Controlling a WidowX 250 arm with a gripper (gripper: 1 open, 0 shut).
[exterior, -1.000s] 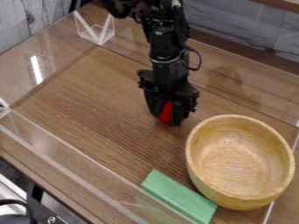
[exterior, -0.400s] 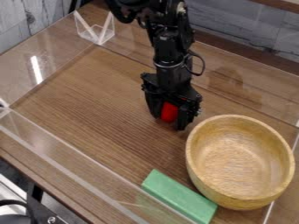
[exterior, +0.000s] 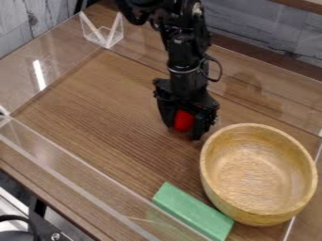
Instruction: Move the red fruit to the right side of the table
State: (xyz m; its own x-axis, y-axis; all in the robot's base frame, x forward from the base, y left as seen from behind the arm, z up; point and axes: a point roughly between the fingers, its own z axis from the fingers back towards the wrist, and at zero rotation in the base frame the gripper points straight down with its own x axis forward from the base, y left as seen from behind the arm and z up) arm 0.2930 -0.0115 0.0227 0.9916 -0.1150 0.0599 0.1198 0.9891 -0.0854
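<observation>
The red fruit is a small glossy red piece resting on the brown wood-grain table, just left of the wooden bowl. My black gripper points straight down over it, and its two fingers stand on either side of the fruit with the jaws open about as wide as the fruit. The fruit shows between the fingers at table level; its lower part is partly hidden by them. I cannot tell whether the fingers touch it.
A round light wooden bowl sits at the right front. A green rectangular block lies near the front edge. Low clear acrylic walls border the table. A clear stand is at the back left.
The gripper and the red fruit have shifted slightly to the right, toward the bowl, then held still. The jaws stay about as wide as the fruit.
</observation>
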